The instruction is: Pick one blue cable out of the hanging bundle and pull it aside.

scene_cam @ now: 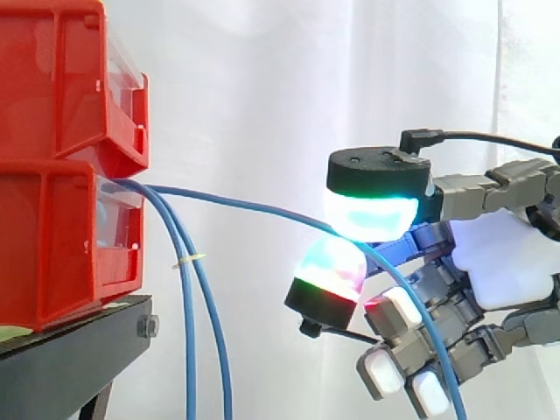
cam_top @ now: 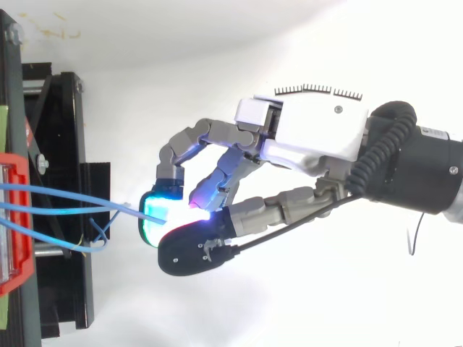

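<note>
Several blue cables come out from between the red bins [scene_cam: 70, 166]. Two of them [scene_cam: 188, 297] hang straight down beside the black stand [scene_cam: 79, 350], tied by a small yellowish band. One blue cable [scene_cam: 254, 207] is drawn out to the right, away from the others, and runs between two glowing pads of my hand [scene_cam: 499, 254], then drops down past the curled fingers [scene_cam: 394, 350]. The hand is shut on this cable, pinching it between the cyan-white pad above and the pink-green pad below. From above, the pulled cable [cam_top: 79, 199] reaches the cyan pad of the hand [cam_top: 318, 134].
Two red bins are stacked at the left on the black stand [cam_top: 69, 217]. A white curtain hangs behind everything. The arm comes in from the right.
</note>
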{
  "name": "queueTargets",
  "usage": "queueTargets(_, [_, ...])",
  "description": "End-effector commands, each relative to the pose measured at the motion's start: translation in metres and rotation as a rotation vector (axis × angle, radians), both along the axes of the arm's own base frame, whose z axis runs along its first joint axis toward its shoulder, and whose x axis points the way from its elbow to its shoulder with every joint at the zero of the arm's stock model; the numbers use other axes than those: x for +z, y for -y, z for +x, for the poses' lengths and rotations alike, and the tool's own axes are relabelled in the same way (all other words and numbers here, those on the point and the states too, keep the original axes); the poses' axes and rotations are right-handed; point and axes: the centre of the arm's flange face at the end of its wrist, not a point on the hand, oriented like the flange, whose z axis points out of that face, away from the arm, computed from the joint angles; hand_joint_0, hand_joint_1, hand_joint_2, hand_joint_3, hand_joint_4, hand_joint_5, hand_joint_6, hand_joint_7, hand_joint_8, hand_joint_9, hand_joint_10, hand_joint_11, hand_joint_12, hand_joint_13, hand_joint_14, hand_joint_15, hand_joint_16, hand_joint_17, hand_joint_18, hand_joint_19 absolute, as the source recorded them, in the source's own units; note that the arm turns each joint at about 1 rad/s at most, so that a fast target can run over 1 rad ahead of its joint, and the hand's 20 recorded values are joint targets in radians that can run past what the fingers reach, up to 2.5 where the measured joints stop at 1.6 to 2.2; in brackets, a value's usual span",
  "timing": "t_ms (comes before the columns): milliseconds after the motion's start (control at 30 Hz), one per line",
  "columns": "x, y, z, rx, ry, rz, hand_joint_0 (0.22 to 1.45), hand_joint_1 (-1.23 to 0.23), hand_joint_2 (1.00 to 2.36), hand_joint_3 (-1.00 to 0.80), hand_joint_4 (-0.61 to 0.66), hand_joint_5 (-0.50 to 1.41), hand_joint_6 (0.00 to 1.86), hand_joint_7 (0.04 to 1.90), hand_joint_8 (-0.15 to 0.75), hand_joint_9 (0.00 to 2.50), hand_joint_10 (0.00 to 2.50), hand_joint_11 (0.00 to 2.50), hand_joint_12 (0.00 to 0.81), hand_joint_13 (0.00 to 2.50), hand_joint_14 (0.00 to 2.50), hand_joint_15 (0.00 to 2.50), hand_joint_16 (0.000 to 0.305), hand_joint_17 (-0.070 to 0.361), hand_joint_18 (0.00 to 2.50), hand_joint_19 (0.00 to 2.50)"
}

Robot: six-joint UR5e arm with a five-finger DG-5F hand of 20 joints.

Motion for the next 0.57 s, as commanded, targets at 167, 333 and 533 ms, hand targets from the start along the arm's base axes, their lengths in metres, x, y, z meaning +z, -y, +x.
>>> queueTargets(167, [-0.0004, 0.0004, -0.0002, 0.0, -0.001, 0.0, 0.59, -0.81, 1.02, -0.04, 0.09, -0.1, 0.93, 1.0, 0.336, 1.18, 0.02, 0.82, 0.375, 0.94, 0.02, 0.7, 0.049, 0.111, 0.8, 0.7])
queueTargets(333, [0.0003, -0.0008, 0.0002, 0.001, 0.001, 0.0, 0.59, -0.81, 1.02, -0.04, 0.09, -0.1, 0.93, 0.99, 0.338, 1.19, 0.02, 0.82, 0.374, 0.94, 0.02, 0.7, 0.048, 0.109, 0.81, 0.68])
queueTargets(533, [0.0002, 0.0003, -0.0001, 0.0, -0.001, 0.0, 0.59, -0.81, 1.02, -0.05, 0.1, -0.1, 0.93, 0.99, 0.337, 1.19, 0.02, 0.82, 0.373, 0.94, 0.02, 0.7, 0.048, 0.109, 0.81, 0.69])
